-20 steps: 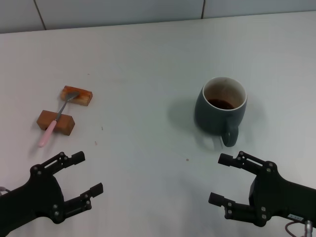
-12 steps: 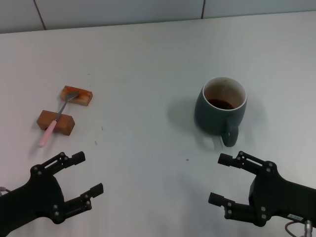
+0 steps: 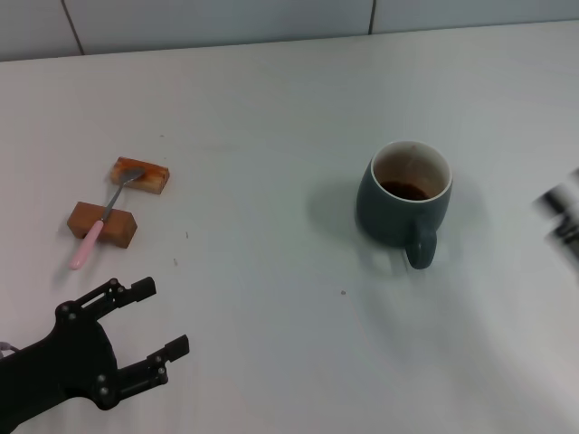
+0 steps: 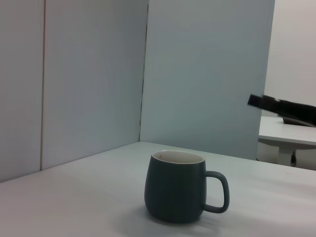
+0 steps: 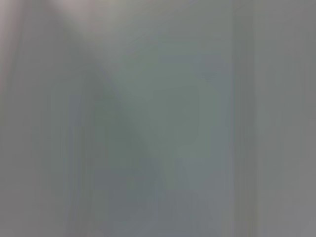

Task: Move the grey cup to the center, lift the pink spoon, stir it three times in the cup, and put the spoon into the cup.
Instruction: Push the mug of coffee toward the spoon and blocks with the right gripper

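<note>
The grey cup (image 3: 404, 203) stands upright right of the table's middle, with dark brown liquid inside and its handle toward me; it also shows in the left wrist view (image 4: 175, 190). The pink spoon (image 3: 107, 212) lies at the left across two brown wooden blocks, silver bowl on the far block and pink handle hanging off the near one. My left gripper (image 3: 165, 316) is open and empty at the near left, below the spoon. My right gripper (image 3: 563, 215) is only a blurred dark shape at the right edge, right of the cup and apart from it.
The far wooden block (image 3: 141, 175) and the near wooden block (image 3: 102, 223) hold the spoon off the white table (image 3: 271, 117). A pale wall runs along the table's far edge. The right wrist view is a plain grey blur.
My right gripper has left the near right corner and moved fast up and to the right, now blurred at the right edge. The left gripper, cup and spoon have not moved.
</note>
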Robot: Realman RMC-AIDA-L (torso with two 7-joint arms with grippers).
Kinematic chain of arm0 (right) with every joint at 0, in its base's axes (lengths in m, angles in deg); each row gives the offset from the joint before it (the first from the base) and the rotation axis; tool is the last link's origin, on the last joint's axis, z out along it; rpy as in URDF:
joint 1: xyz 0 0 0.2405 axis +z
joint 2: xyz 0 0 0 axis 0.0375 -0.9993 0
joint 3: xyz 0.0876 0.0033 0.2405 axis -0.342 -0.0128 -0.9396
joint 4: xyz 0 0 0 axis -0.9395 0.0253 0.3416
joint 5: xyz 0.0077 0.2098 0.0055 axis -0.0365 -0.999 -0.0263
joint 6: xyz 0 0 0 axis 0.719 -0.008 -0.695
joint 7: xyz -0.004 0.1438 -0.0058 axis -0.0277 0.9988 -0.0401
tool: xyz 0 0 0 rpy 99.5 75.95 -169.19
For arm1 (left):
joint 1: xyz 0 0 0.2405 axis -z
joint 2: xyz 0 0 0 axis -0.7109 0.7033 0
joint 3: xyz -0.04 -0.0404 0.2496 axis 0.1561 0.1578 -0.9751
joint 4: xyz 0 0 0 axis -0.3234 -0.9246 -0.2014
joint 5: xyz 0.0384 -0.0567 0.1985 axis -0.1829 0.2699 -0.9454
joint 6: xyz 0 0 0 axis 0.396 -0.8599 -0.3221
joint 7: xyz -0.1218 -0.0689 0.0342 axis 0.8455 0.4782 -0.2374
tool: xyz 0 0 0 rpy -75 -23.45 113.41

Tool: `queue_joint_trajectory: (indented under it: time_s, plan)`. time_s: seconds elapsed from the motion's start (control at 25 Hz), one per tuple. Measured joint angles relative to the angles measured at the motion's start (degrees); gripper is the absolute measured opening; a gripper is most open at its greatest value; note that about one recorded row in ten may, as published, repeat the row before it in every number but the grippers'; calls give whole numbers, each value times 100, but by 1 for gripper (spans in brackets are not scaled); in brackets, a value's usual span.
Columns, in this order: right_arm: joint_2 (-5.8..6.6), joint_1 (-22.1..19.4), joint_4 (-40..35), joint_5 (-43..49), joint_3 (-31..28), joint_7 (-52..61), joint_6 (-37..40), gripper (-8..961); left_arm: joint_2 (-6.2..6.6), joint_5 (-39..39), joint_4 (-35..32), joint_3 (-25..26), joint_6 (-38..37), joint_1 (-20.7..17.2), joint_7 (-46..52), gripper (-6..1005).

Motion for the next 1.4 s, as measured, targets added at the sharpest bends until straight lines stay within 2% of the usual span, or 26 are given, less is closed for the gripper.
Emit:
queue_joint_trajectory:
  time_s: [0.16, 0.32, 0.48, 0.52, 0.68, 0.92, 1.4]
  plan:
    - [7, -124, 351, -632, -700, -295, -432, 544, 0, -1, 0, 1, 1, 12, 0, 801]
    - [-3, 79, 525, -699, -972, -647, -1206, 460, 0, 0, 0, 0, 1, 43, 0, 801]
    - [3, 450, 715, -703, -995, -1245, -2215, 375, -5, -5, 0, -6, 1, 75, 0, 801]
    - [2, 541, 742, -702, -985, -1348, -2384, 327, -5, -5, 0, -6, 1, 75, 0, 801]
    - [3, 808, 1038, -670, -825, -1923, -2715, 133, -9, -4, 0, -6, -6, 78, 0, 801]
    - [-5, 1164, 1400, -663, -562, -2614, -3272, -2, -9, 0, 0, -6, -9, 72, 0, 802]
    - [-14, 1445, 1701, -528, -367, -2690, -3575, -1, -9, 0, 0, -6, -11, 95, 0, 802]
